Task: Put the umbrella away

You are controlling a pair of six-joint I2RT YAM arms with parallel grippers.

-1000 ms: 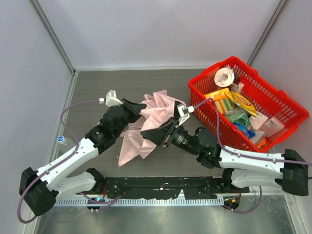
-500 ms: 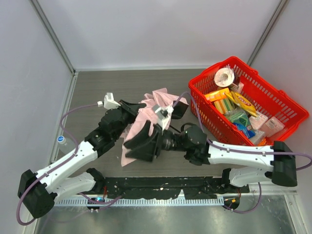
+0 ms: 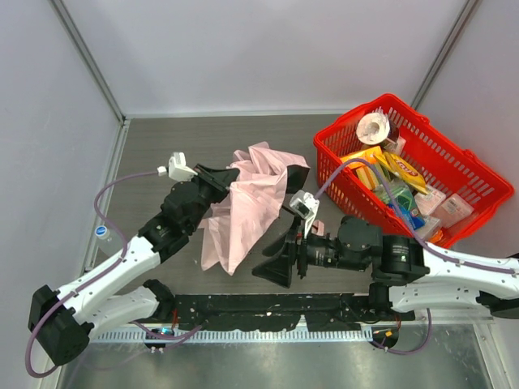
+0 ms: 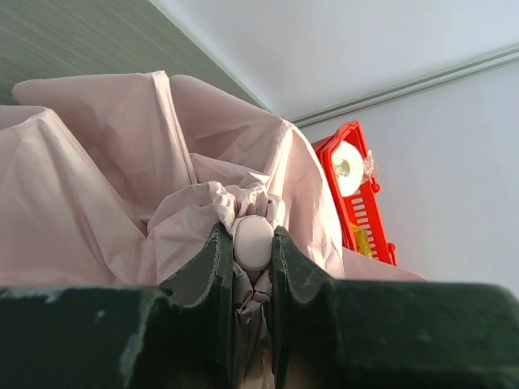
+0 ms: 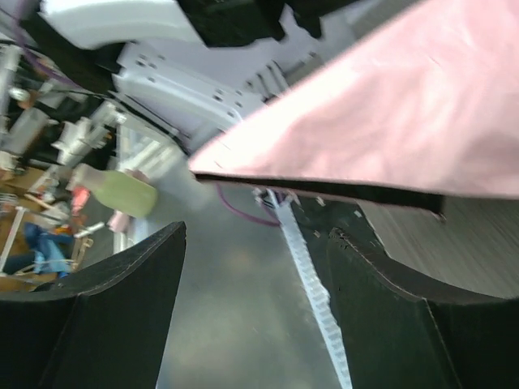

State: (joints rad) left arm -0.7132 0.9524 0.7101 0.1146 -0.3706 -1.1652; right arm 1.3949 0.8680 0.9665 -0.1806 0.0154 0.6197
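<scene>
The umbrella (image 3: 247, 203) is a pale pink bundle of loose fabric hanging over the middle of the dark table. My left gripper (image 3: 220, 180) is shut on its upper left end; in the left wrist view the jaws pinch a small pale rounded tip (image 4: 253, 241) with gathered fabric (image 4: 122, 154) around it. My right gripper (image 3: 276, 263) is open and empty, just right of and below the fabric's lower end. In the right wrist view the pink fabric (image 5: 405, 121) hangs above the open fingers (image 5: 105, 316). The shaft and handle are partly hidden.
A red basket (image 3: 486, 186) with several packaged goods and a tape roll (image 3: 373, 126) stands at the right; it also shows in the left wrist view (image 4: 357, 186). A small bottle (image 3: 103, 233) stands by the left wall. White walls enclose the table.
My right gripper has let go of the fabric and pulled back toward the near edge, now open and empty. The fabric still hangs from my left gripper, which barely moved.
</scene>
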